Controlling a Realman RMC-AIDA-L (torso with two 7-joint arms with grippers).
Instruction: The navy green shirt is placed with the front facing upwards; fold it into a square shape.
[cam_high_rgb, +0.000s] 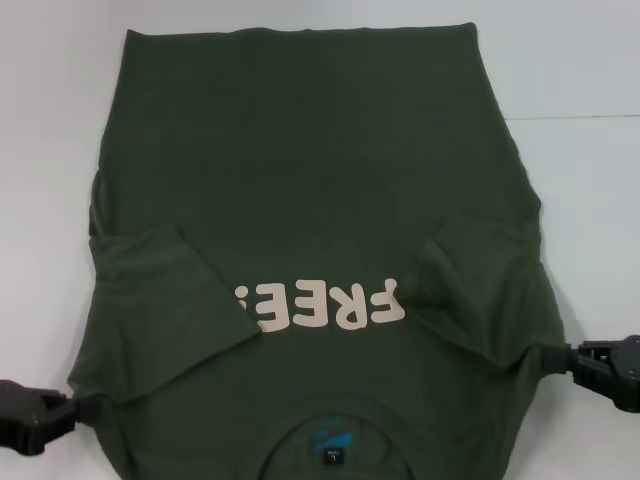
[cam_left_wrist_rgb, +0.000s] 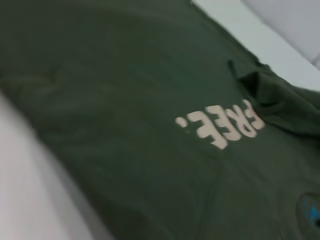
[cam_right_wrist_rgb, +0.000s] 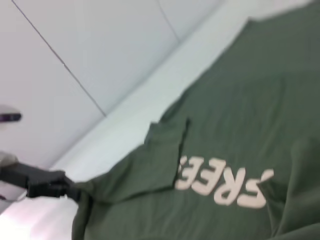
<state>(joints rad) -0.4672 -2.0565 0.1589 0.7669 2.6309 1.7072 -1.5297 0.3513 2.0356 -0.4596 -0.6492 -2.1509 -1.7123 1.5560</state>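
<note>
- Navy green shirt spread on white counter, both sleeves folded inward.
- Left tool pinches left shoulder edge.
- Right tool pinches right shoulder edge.

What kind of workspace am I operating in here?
Probably a lab folding station: a plain white table, bare pale panels behind it, and only the navy green shirt laid out.

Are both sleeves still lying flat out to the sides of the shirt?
No: in the head view both sleeves of the navy green shirt lie folded inward over the chest, flanking the FREE! lettering.
</note>
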